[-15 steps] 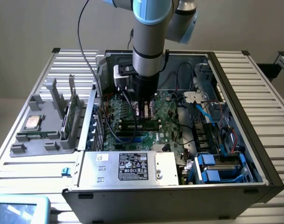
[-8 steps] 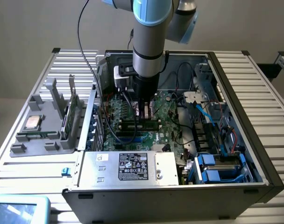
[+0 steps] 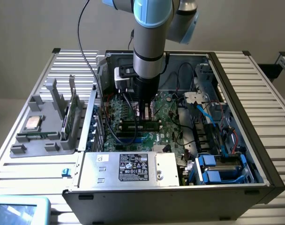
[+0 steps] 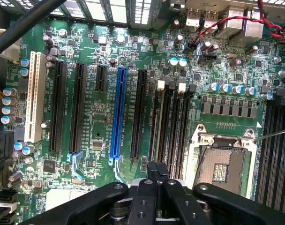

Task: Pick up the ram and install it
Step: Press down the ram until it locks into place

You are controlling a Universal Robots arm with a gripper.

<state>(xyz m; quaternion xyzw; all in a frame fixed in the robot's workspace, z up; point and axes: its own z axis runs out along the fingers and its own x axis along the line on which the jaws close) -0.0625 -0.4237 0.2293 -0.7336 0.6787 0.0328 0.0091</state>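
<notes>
Ram [image 3: 140, 125] lies flat-edged in a black slot of the motherboard [image 3: 170, 133], directly under the tool [image 3: 145, 116], whose tips come down onto the stick's top edge. In the wrist view the tool [image 4: 157, 172] has its fingers pressed together, with no gap between them, over the cluster of black slots [image 4: 173, 126] beside the empty processor socket [image 4: 222, 161]. The arm [image 3: 149, 42] stands nearly upright, reaching straight down into the open computer case [image 3: 236, 89]. A black cable [image 3: 86, 47] trails from the arm over the case wall. On the exterior view's left, a grey holder [image 3: 41, 126] on the desk [image 3: 269, 108] carries a square silver chip [image 3: 32, 123] and an upright green card [image 3: 73, 112]. The power supply [image 3: 131, 168] sits at the case's near edge, blue drive brackets [image 3: 220, 168] toward the exterior view's right.
</notes>
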